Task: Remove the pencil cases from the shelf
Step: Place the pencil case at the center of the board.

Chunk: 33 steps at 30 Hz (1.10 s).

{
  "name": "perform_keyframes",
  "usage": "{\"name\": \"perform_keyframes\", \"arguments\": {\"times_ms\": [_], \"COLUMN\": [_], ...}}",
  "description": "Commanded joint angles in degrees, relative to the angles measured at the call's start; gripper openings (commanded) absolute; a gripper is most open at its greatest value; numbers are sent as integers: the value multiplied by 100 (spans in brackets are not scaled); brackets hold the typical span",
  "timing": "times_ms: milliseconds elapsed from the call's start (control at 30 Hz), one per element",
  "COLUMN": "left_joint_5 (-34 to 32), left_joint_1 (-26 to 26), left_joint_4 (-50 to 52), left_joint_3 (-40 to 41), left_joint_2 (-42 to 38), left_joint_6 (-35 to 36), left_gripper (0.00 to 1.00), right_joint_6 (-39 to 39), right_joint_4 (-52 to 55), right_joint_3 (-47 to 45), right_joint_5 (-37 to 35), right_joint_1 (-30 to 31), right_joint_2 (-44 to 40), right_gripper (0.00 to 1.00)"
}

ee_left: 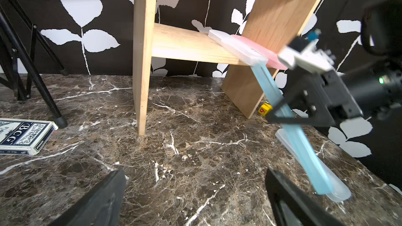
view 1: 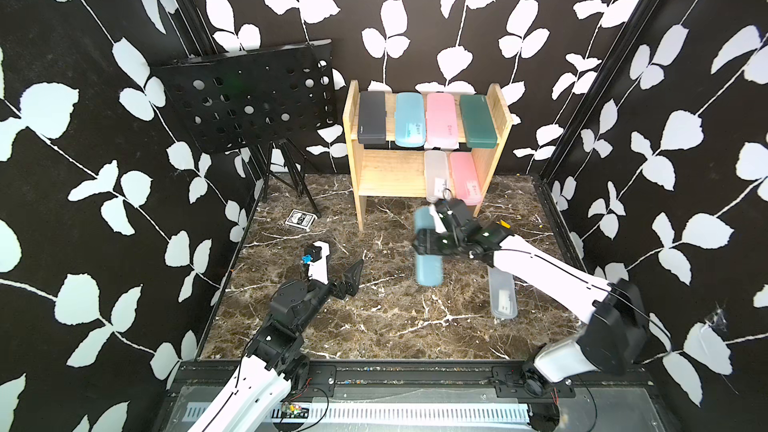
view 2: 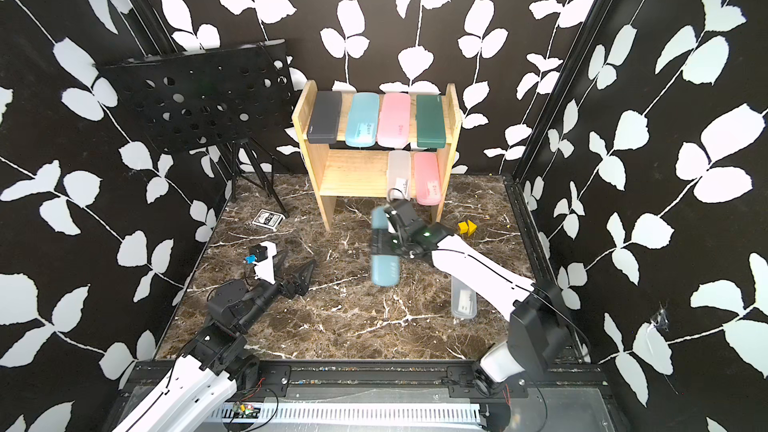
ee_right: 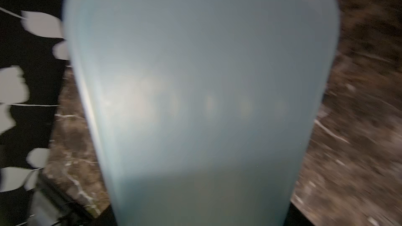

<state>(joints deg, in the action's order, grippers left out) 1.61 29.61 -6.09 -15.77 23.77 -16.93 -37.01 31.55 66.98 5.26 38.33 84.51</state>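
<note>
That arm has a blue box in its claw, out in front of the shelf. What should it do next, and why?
Probably lower the light-blue case onto the table near the clear case and let go. The right gripper already holds it off the shelf, and other cases on the shelf need that gripper free.

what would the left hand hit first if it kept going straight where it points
The left hand would probably meet the shelf, at the foot of its nearer side panel; only bare marble table lies between; depth is unclear.
</note>
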Motion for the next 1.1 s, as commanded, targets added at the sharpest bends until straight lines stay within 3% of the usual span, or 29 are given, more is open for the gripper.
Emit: {"name": "perform_keyframes", "arguments": {"times_ms": [0,200,700,1067], "left_joint_5": [-77,3,6,119], "left_joint_1": [28,28,26,27], "left_joint_4": [-107,-279,-253,-189], "left_joint_3": [-102,-143,-216,-392], "left_joint_2": [163,484,646,900], "left_joint_6": [-107,-153,-188,-388], "left_gripper": [99,99,99,99], "right_joint_6": [379,555,764,869], "right_joint_4": [1302,1381,1076,862], "right_joint_3": [-543,-1105,-1183,-1188], "right_joint_5": [-384,-444,-951,-993], "right_joint_1": [-283,-763,-1031,-1090], "right_joint_2": [-74,111,966,1222], "right_gripper": [64,67,72,93]}}
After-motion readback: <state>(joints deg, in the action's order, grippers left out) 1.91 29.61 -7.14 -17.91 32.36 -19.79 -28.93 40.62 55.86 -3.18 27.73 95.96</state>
